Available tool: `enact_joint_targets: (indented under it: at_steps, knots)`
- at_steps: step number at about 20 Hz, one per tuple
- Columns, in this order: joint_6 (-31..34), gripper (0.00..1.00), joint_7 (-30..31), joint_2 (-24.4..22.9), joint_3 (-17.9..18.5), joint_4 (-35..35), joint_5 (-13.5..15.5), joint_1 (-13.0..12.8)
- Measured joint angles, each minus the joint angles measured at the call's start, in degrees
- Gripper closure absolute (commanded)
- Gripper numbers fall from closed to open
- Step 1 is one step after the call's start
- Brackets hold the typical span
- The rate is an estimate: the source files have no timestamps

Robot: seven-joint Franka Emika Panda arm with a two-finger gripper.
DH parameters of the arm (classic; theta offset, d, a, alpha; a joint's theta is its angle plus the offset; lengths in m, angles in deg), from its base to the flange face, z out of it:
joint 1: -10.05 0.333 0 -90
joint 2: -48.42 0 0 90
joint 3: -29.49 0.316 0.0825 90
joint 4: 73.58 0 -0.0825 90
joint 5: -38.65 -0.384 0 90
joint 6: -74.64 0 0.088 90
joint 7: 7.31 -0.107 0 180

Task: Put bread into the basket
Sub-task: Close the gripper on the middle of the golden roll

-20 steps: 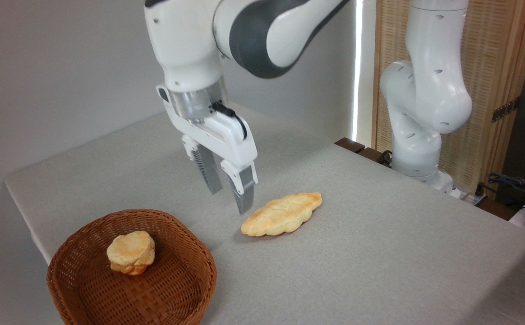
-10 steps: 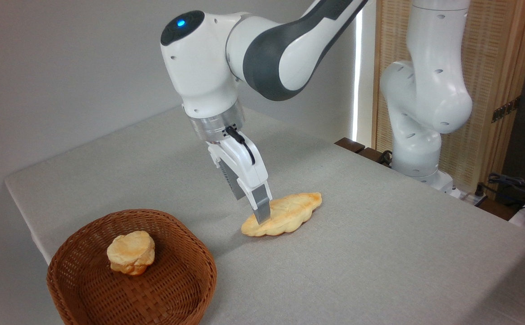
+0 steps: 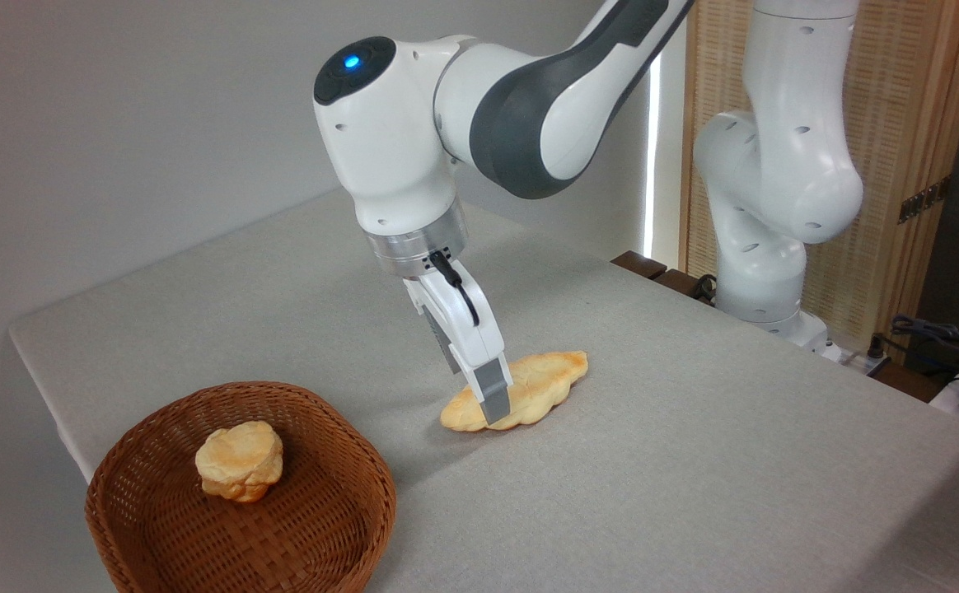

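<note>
A white robot arm lowers its end effector (image 3: pixel 492 405) over the bread (image 3: pixel 529 387), a long golden pastry lying flat on the grey desk (image 3: pixel 694 461), to the right of the basket (image 3: pixel 158 527) and well apart from it. The near finger (image 3: pixel 493 395) reaches down across the front edge of the loaf, close to the desk; the far finger shows only partly behind it, but the jaws still stand apart and have not pinched the bread. The loaf shows no sign of being lifted, its underside resting on the cloth.

The task looks barely begun: the grasp is at most being made, and the lift, the carry to the left and the drop into the wicker basket are all left to do. A small round bun (image 3: pixel 239 461) already sits inside the basket, off to its back, leaving room beside it.

No brand, label or legible writing shows anywhere; only a blue light (image 3: pixel 352 61) glows on the arm's joint.
</note>
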Motion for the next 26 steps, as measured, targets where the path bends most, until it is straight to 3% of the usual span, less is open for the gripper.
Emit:
enact_joint_targets:
  at_steps: [26]
  knots:
    - [0.4,0.00,0.4,2.8,0.0,-1.0,0.0,-0.4]
